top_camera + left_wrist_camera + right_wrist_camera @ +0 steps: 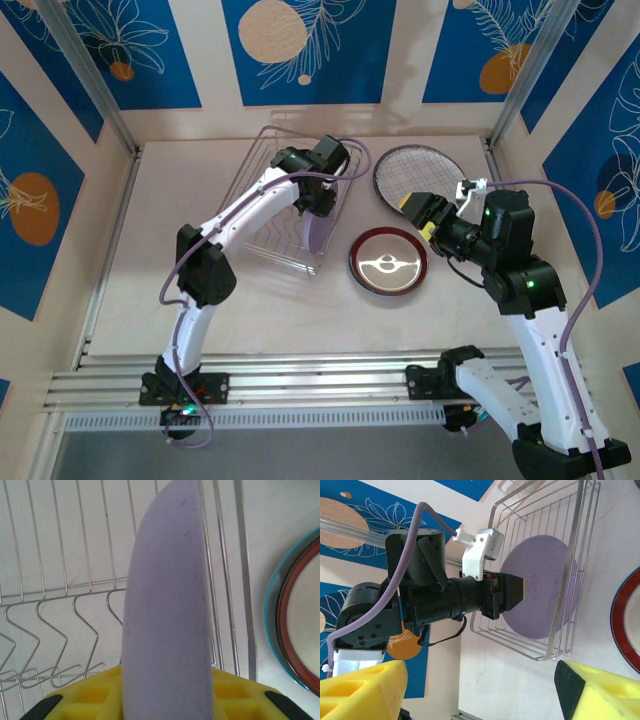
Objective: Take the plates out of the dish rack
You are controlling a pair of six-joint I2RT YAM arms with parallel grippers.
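Left wrist view: the lilac plate (165, 605) stands on edge in the middle of the frame, its thin rim running from bottom to top and leaning a little right at the top. It sits between the yellow fingers (85, 695) of the left gripper (514, 592), which looks pinched onto its rim. The plate is inside the dish rack (262, 180), at the rack's lower right corner in the top view.

It is probably a stiff, glazed, breakable disc that is smooth enough to slip, so a firm hold across the rim, well in from the edge, seems best. A round plate has no long axis. Its edge line runs up and down the top frame, with its faces towards frame left and right.

The right gripper (420, 210) is spread wide and holds nothing, at centre right. It is beside the grid plate (420, 165) and the red-rimmed plate (388, 262), which lie flat on the table (180, 180).
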